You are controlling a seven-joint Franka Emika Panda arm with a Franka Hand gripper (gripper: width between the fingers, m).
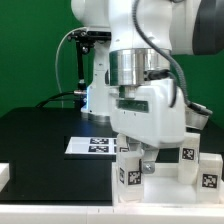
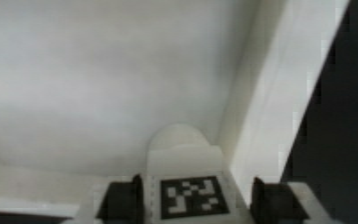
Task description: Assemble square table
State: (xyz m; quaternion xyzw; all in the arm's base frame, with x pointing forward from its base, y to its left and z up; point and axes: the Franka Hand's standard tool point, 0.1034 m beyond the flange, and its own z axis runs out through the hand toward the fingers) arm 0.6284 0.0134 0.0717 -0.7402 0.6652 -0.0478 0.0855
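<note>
In the wrist view, my gripper (image 2: pixel 195 204) is shut on a white block leg (image 2: pixel 192 165) with a black-and-white tag facing the camera. The dark fingers (image 2: pixel 123 203) press on both of its sides. Beyond the leg lies the white square top (image 2: pixel 105 90), with its raised rim (image 2: pixel 270 80) running alongside. In the exterior view, the gripper (image 1: pixel 138 160) hangs low over the square top (image 1: pixel 160 188) at the exterior view's lower right, with the held leg (image 1: pixel 130 173) at its tips. Two more tagged legs (image 1: pixel 187 156) (image 1: pixel 209 177) stand at the exterior view's right.
The marker board (image 1: pixel 93 145) lies on the black table (image 1: pixel 45 135) behind the gripper. A white part (image 1: pixel 5 173) shows at the exterior view's left edge. The arm's white base (image 1: pixel 100 95) stands at the back before a green wall.
</note>
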